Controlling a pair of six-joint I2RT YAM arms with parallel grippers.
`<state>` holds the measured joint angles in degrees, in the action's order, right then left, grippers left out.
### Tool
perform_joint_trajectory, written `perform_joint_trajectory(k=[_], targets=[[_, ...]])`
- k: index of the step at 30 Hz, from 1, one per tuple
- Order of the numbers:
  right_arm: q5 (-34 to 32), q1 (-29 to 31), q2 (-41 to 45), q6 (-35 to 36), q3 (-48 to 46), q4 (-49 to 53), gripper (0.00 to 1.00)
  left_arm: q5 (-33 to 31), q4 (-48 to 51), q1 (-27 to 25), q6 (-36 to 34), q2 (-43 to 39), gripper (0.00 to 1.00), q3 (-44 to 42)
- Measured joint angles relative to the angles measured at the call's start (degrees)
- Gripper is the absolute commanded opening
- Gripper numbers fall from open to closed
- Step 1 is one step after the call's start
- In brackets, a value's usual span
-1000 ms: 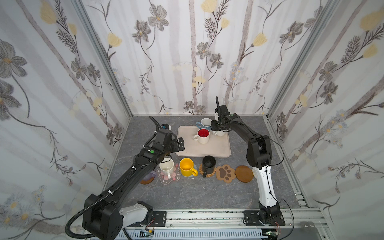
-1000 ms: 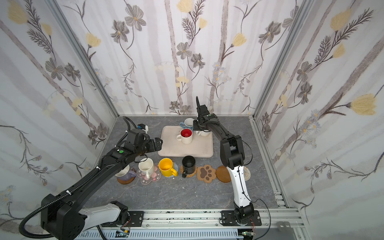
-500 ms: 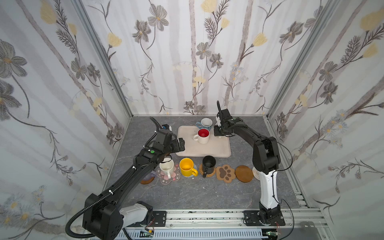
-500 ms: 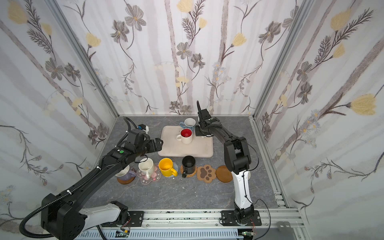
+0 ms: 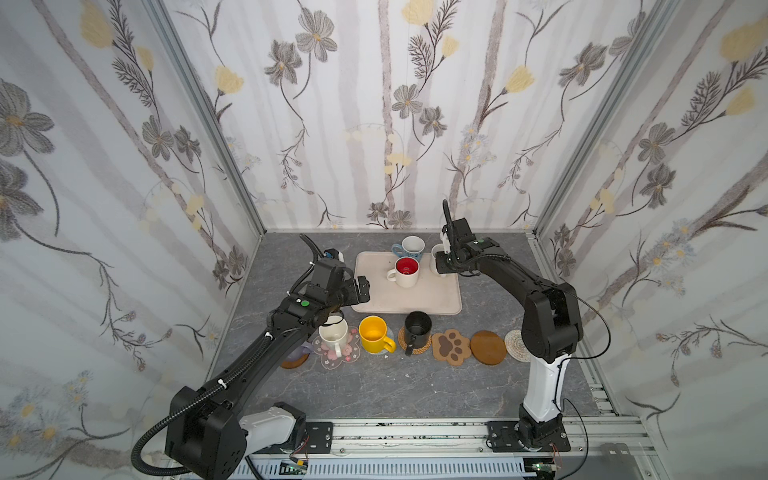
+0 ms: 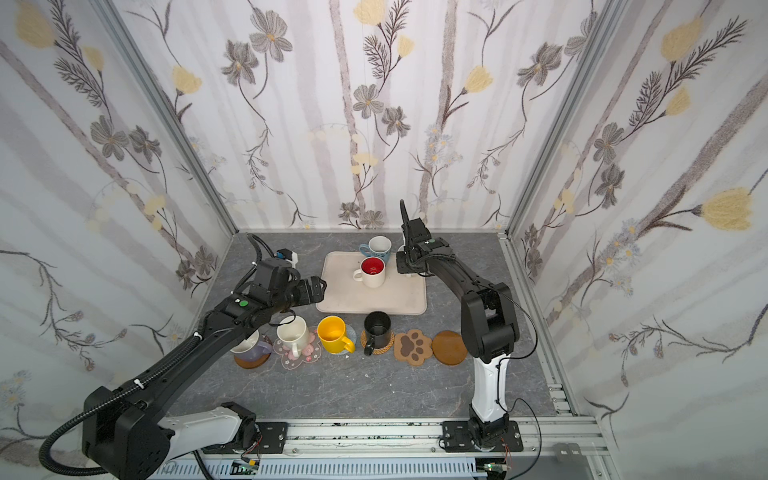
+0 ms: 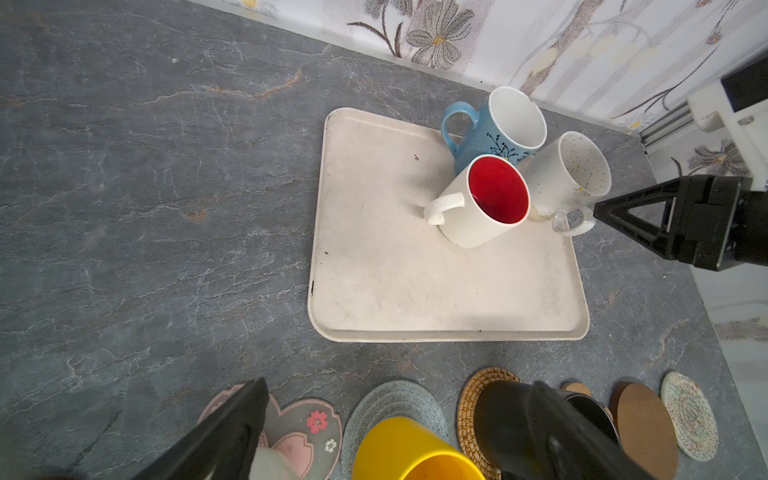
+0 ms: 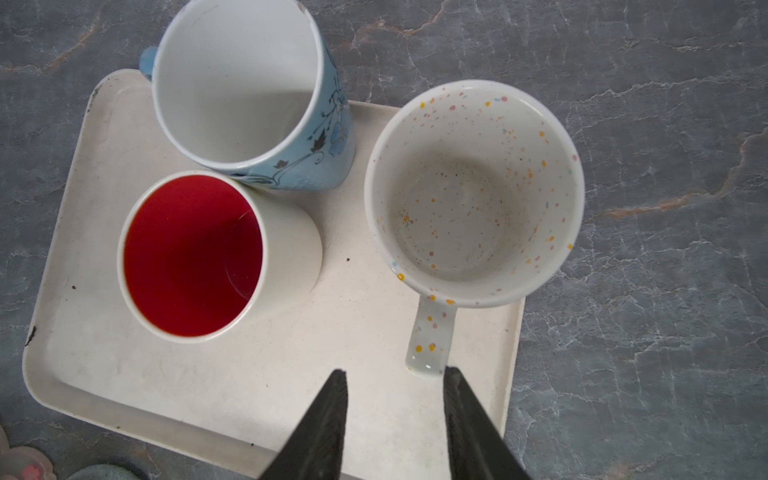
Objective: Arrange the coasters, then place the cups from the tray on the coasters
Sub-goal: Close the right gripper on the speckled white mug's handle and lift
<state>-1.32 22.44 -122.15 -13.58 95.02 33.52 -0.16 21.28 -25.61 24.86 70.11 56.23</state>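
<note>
Right gripper (image 8: pixel 395 372) spread, held nothing — tips just beside speckled mug (image 8: pixel 473 191) handle, over tray (image 8: pixel 124 374). Left gripper (image 7: pixel 399 384) spread wide, empty too — hung near tray edge.

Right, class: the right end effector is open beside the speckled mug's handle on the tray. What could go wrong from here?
1. The handle lies off-centre between the fingers of the right end effector, nearer one; closing may twist the speckled mug rather than grip it.
2. That mug stands at the corner of the tray, so a nudge might tip it over the rim.
3. The blue mug sits right against the red-inside mug; bumping either could shift both.
</note>
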Motion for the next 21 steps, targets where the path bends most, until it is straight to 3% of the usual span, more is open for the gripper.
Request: perform_joint_trajectory(k=[10,21], targets=[[-1.2,-1.2,-1.8,-0.5,-1.7,-1.7,0.48,0.0,0.0,0.0,-0.5,0.1,1.00,0.0],[-1.1,-1.3,-7.3,-0.9,2.3,-2.8,0.40,0.0,0.0,0.0,-0.5,0.2,1.00,0.0]])
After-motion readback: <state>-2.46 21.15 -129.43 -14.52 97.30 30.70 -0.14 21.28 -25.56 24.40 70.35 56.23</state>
